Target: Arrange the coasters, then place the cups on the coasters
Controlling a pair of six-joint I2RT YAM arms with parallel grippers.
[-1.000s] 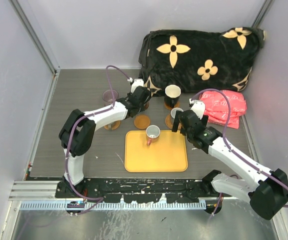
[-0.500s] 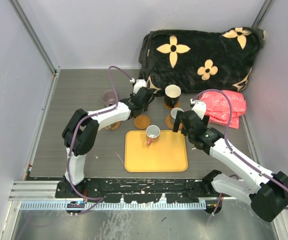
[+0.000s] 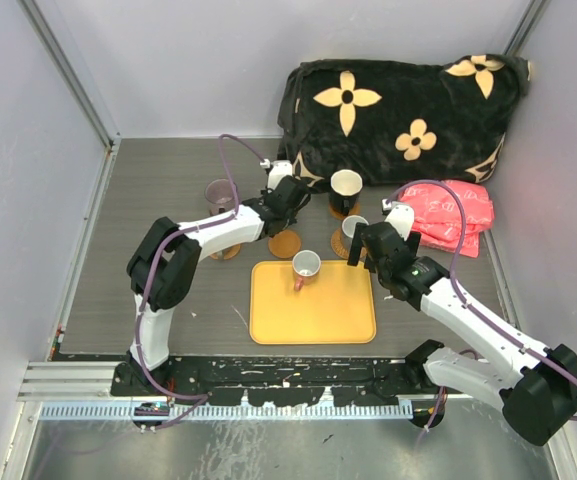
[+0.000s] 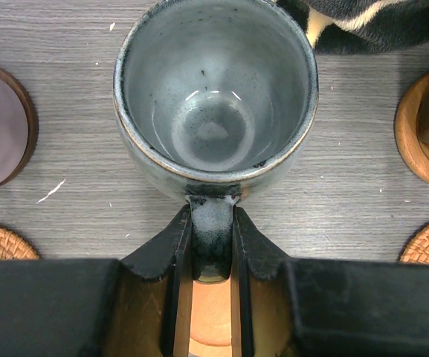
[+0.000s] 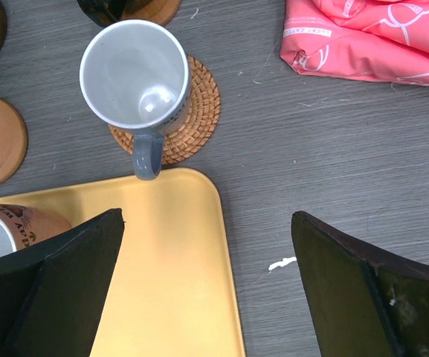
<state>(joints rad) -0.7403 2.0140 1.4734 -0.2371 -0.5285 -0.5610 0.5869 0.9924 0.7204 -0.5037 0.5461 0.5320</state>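
A: What do the left fingers (image 4: 184,239) hold?
B: The handle of a grey mug (image 4: 215,97), pinched between them, so they are nearly closed. It has a speckled blue-grey glaze, glossy inside, and a round brown-edged rim. It is beyond the yellow tray's (image 3: 318,318) far left corner. I cannot tell whether its base touches the counter (image 4: 348,193).
A: And beneath?
B: A smooth orange-brown coaster (image 4: 210,327), a flat disc just off the tray's far edge, shows between the fingers.
A: The right fingers (image 5: 65,282)?
B: Spread wide, holding nothing, above the tray's far right corner. Just past that corner a second mug (image 5: 134,78), grey-handled with a white inside, stands on a woven wicker coaster (image 5: 199,111), its handle pointing at the tray.
A: Anything on the tray?
B: One cup (image 3: 305,266) with a pale inside, near the far edge. The tray is a smooth rectangle with rounded corners.
A: Room to move?
B: Bare wood-grain counter lies left and right of the tray. Farther right is a crinkled pink packet (image 5: 370,37). Beyond the tray a plush black blanket (image 3: 398,110) crowds in, its edge just beside the held mug's rim. A black cup (image 3: 346,186) stands there too.
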